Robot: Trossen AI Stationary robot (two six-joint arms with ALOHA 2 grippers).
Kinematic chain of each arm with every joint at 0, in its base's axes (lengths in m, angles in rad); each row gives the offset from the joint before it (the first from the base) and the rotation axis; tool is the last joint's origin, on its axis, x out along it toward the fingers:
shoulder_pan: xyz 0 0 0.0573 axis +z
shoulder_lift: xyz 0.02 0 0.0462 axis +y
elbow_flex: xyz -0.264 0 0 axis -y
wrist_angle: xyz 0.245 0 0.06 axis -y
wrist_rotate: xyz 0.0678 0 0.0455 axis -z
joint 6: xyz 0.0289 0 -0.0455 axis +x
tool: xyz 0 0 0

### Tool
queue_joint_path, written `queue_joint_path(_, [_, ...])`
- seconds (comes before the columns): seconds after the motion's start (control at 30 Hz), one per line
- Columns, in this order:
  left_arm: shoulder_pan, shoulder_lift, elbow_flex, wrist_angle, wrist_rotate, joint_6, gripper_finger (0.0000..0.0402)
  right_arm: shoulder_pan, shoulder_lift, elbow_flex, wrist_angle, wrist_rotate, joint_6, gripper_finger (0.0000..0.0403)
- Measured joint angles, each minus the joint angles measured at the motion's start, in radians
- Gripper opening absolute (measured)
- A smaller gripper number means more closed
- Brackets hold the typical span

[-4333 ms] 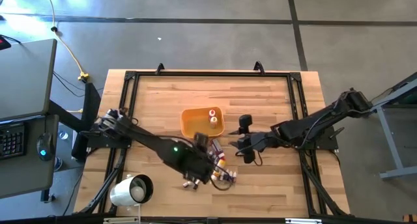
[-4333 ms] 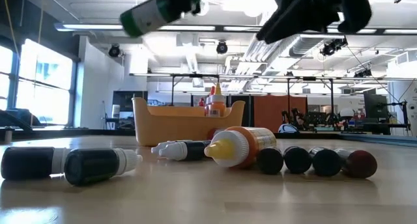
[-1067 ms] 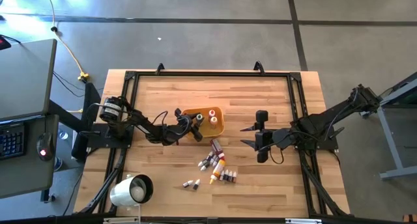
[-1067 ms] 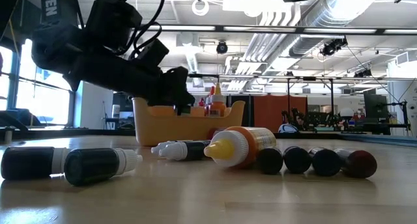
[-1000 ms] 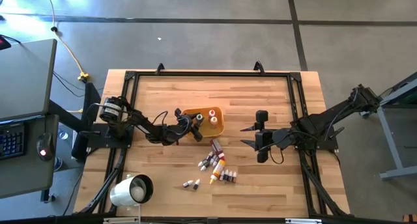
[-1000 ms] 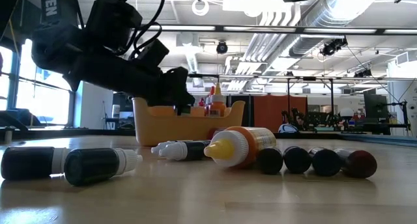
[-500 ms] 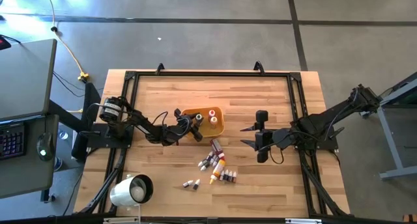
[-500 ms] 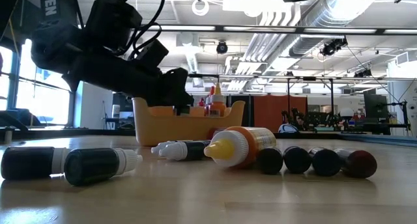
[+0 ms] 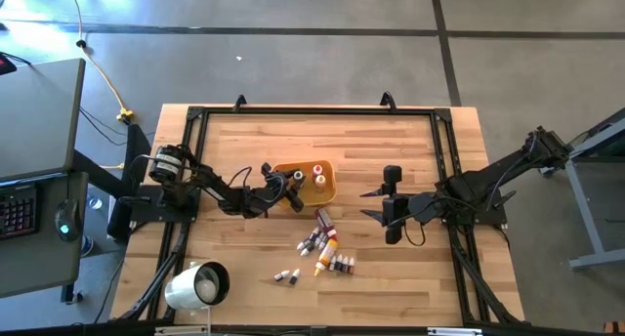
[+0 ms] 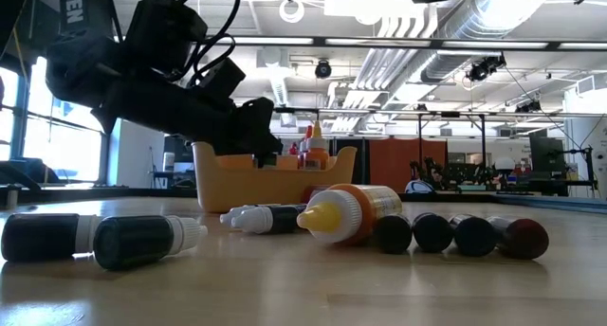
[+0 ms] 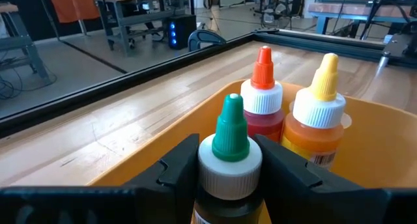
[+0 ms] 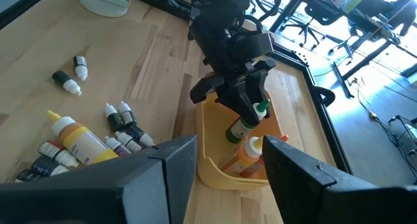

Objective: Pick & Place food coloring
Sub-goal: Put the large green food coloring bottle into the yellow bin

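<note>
Left gripper fingers pinch a small, light, rigid green-capped dropper bottle at its neck over the orange tray; the right gripper waits with fingers spread.

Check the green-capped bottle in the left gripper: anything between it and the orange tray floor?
Nothing visible does. The left gripper holds the green-capped bottle upright inside the orange tray; the red-capped bottle and yellow-capped bottle stand beside it, apart.

We read one marking only: white capital letters on the dark housing of the left arm, upper left corner of the low view, cut off by the frame edge; "SEN" is legible. The yellow-capped bottle carries a label with small print we cannot read.
</note>
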Motion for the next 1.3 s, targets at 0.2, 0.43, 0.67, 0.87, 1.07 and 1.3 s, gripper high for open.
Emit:
queue_joint_path(0.2, [0.007,0.0,0.0,-0.001,-0.001,0.001,0.0139,0.0,0.0,0.0,0.0,0.0,0.0,0.017])
queue_joint_path(0.43, [0.026,0.0,0.001,-0.017,0.015,0.0,0.0139,0.0,0.0,0.0,0.0,0.0,0.0,0.017])
queue_joint_path(0.67, [0.054,0.0,0.018,-0.037,0.019,0.001,0.0145,0.0,0.0,0.0,0.0,0.0,0.0,0.017])
queue_joint_path(0.87, [0.11,0.001,0.06,-0.085,0.092,0.003,0.0193,0.0,0.0,0.0,0.0,-0.023,0.0,0.017])
queue_joint_path(1.07, [0.117,0.001,0.109,-0.146,0.112,0.027,0.022,0.0,0.0,0.0,0.0,-0.045,0.0,0.0169])
queue_joint_path(1.3, [0.117,0.002,0.159,-0.144,0.111,0.109,0.0221,0.0,0.0,-0.001,0.0,-0.045,0.0,0.017])
